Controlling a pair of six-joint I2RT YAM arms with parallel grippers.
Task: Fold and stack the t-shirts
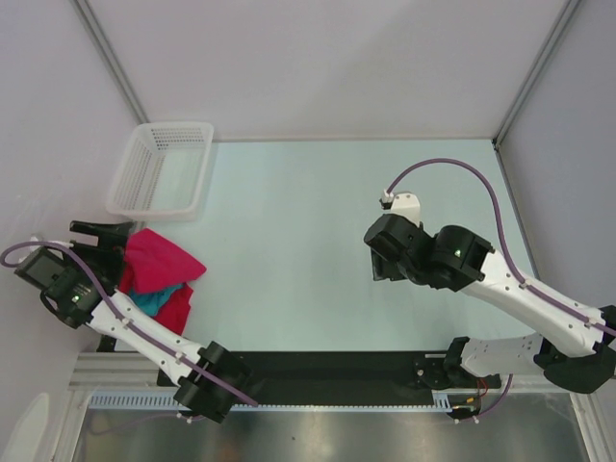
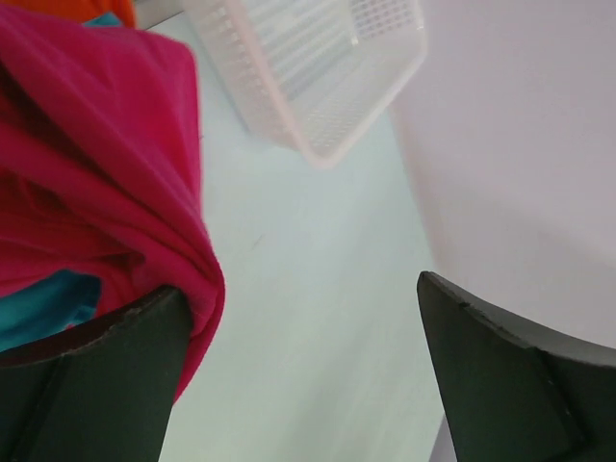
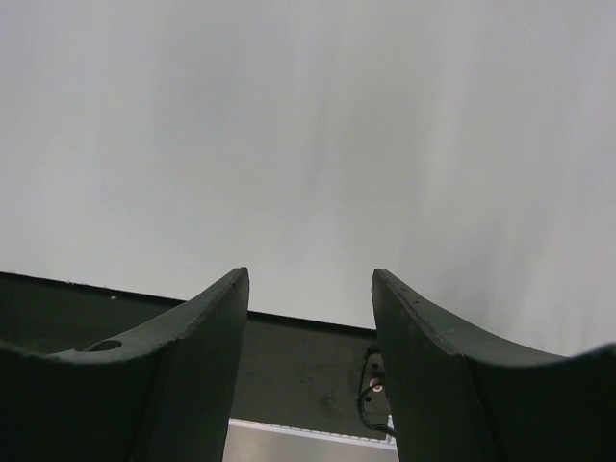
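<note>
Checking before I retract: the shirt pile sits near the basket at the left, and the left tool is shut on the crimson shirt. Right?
No: the left tool is open, jaws wide apart in the left wrist view; the crimson shirt only drapes beside one finger. The pile does sit near the basket.

The right tool (image 3: 308, 275) shows as two dark fingers (image 3: 173, 375) rising from the lower edge, their tips standing apart with nothing between them. Beyond them the pale bench (image 3: 308, 125) fills the upper part of the view, smooth and bare. A dark strip (image 3: 298, 351) borders it lower down, and below that lies a silvery metal rail (image 3: 298, 441). A thin cable (image 3: 372, 393) sits just beside the right-hand finger.
</note>
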